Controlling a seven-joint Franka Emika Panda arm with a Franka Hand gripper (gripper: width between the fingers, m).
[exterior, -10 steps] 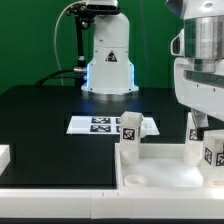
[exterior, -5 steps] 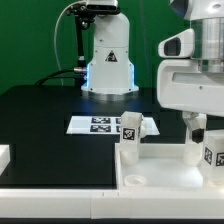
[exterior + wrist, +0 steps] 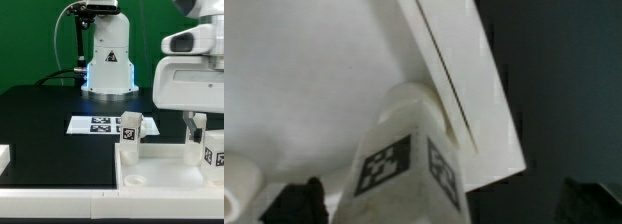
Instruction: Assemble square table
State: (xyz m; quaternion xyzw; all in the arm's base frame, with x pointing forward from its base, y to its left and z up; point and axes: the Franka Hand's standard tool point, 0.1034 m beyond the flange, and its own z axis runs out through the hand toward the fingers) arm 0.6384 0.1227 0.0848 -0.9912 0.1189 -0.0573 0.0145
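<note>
The square table's white top (image 3: 150,178) lies at the front of the exterior view, with its raised rim (image 3: 457,80) running through the wrist view. Three chunky tagged legs stand upright on it: one (image 3: 129,138) toward the exterior view's left, one (image 3: 197,146) at the back right, and one (image 3: 213,153) at the right edge. My gripper (image 3: 196,124) hangs over the leg at the right edge. In the wrist view the gripper (image 3: 443,206) is open, with a dark finger (image 3: 299,204) on either side of that leg and a gap to each.
The marker board (image 3: 98,125) lies on the black table behind the top. The white robot base (image 3: 106,55) stands at the back. A white part (image 3: 3,155) shows at the exterior view's left edge. A rounded white piece (image 3: 237,182) shows beside the framed leg.
The gripper hand has turned while staying over the leg at the right edge. Its jaws stayed open, and the legs and top have not moved.
</note>
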